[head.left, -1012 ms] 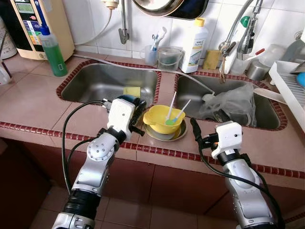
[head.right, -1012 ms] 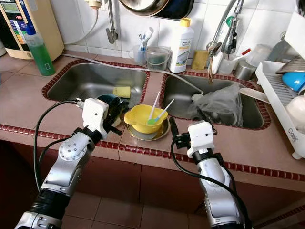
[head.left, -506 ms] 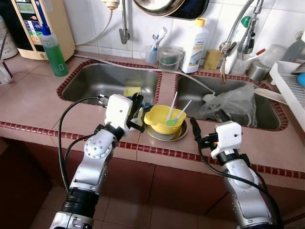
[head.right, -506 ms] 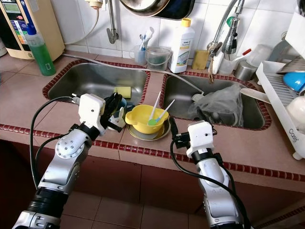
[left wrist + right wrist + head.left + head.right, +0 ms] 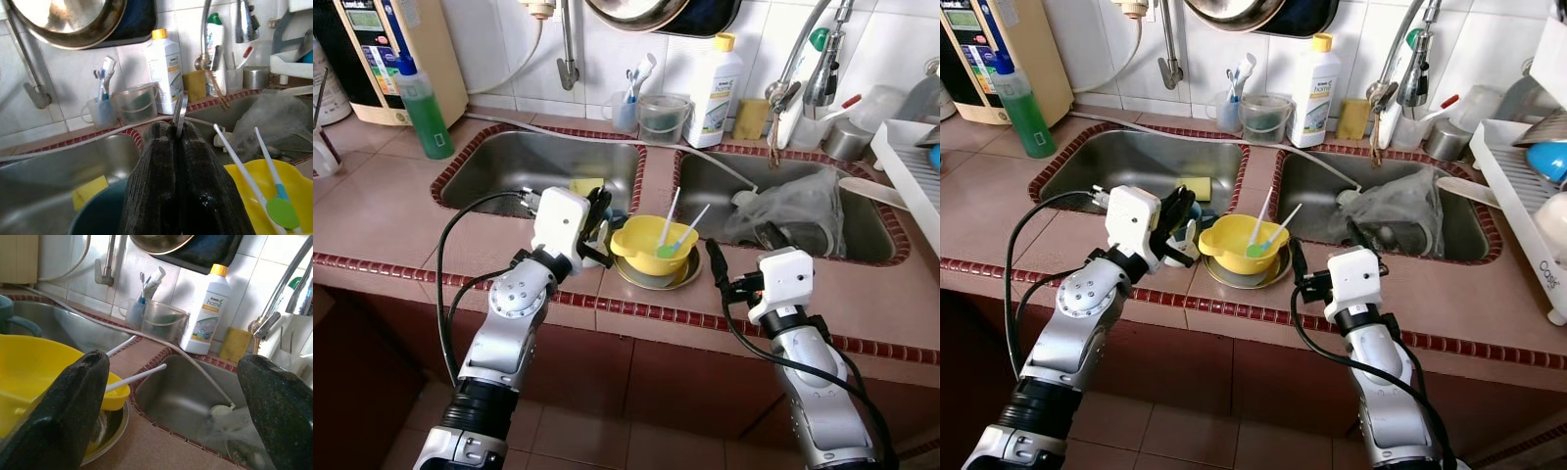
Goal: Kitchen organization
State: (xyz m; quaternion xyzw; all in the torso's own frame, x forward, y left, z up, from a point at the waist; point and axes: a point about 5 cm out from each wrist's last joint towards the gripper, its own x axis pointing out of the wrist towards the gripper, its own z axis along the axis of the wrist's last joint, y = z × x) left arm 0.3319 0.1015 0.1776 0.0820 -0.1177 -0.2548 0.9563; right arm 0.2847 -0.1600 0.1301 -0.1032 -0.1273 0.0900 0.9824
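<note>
The left gripper (image 5: 178,142) is clamped on a thin metal utensil handle (image 5: 180,110), just left of the yellow bowl (image 5: 651,245) on the counter divider (image 5: 651,186). The right gripper (image 5: 178,401) hovers spread wide beside the bowl, holding nothing.

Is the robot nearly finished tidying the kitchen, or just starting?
Just starting, it seems. Nothing looks put away yet. In hand: the left gripper is shut on a thin metal utensil above the teal mug. Left: the yellow bowl with its spoons still sits on the counter by the open right gripper, and a plastic bag fills the right sink.
</note>
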